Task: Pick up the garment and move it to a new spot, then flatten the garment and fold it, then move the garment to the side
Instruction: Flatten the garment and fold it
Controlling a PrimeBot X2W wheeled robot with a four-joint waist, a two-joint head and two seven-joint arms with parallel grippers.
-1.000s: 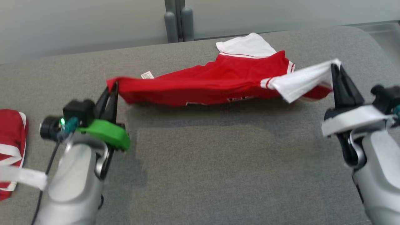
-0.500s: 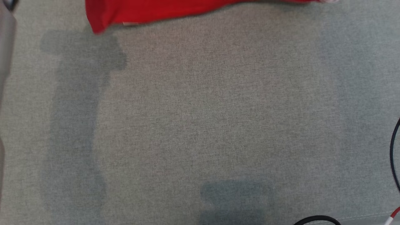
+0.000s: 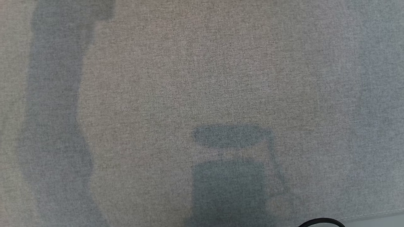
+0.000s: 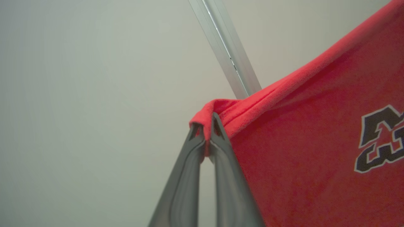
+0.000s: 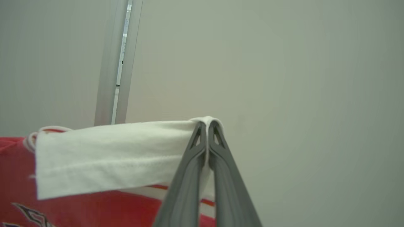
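On your left, the left gripper [image 4: 206, 126] is clamped shut on a small bunched corner of the red jersey [image 4: 300, 142], right at its rolled edge. That bite looks thin, with only a fold of cloth between the fingertips. If you spread the arms too hard or jerk them, that corner could slip out and the jersey would drop on one side.

The jersey is off the surface, hanging between the two grippers with its black lettering [image 4: 378, 138] facing the left wrist camera. Any slack in the middle may touch down first and tuck under when you lower it.

On your right, the right gripper [image 5: 207, 124] is pinched closed on the tip of the white sleeve [image 5: 110, 154], not on the body. A sleeve stretches and twists, so the jersey may land skewed.

The head view gives you the grey fabric surface [image 3: 202, 78] with shadows on it and a black cable [image 3: 322, 221] at the near edge. Keep the cloth away from that cable.

Both arms appear raised. Each gripper's fingers point up towards the pale wall [image 4: 79, 94] and an aluminium post [image 5: 116, 63].
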